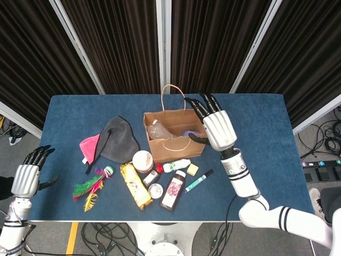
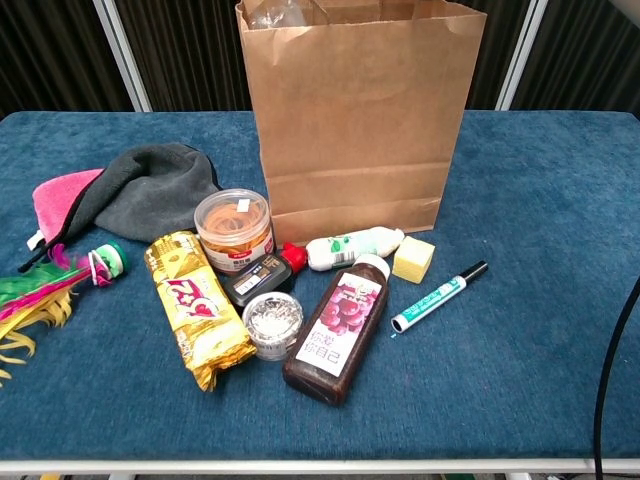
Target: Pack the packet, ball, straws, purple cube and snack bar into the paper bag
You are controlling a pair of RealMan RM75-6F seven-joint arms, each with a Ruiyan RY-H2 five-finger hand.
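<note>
Overhead, the right robot hand (image 1: 214,125) hovers above the open paper bag (image 1: 173,146), fingers spread and apparently holding nothing; the bag already contains a clear packet (image 1: 159,129) and something purple (image 1: 190,132). The left robot hand (image 1: 27,173) hangs unclenched off the bench's (image 1: 256,160) left edge. The likeliest slip I see is the right wrist catching the bag's rim or handle and tipping it.

From the chest camera, the snack bar (image 2: 197,305) lies in front of the bag (image 2: 355,120), hemmed by a jar (image 2: 233,230), a small tin (image 2: 272,322) and a juice bottle (image 2: 335,330). Reaching for it could knock these over. Neither hand shows here.
</note>
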